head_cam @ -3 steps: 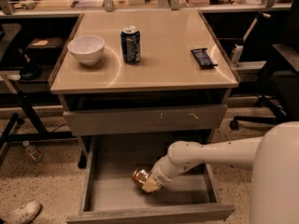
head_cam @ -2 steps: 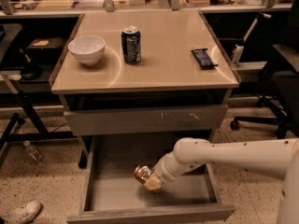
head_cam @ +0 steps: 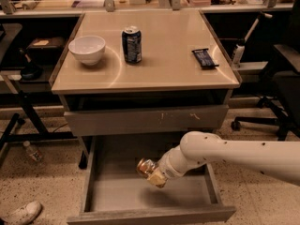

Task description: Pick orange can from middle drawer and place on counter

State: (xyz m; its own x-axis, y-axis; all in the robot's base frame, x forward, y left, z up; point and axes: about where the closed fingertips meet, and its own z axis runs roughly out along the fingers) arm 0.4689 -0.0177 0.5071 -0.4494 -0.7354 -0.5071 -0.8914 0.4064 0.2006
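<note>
The orange can is small and shiny, and it tilts just above the floor of the open middle drawer. My gripper comes in from the right at the end of the white arm. It is shut on the orange can and holds it over the middle of the drawer, with a shadow under it. The counter is the glossy beige top of the cabinet, above and behind the drawer.
On the counter stand a white bowl, a dark blue can and a dark snack bar. A shut drawer front with pale scratches overhangs the open drawer. An office chair is at the right. A bottle and a shoe lie on the floor at the left.
My gripper has risen a little with the orange can, which has come up off the drawer floor. The arm still reaches in from the right.
</note>
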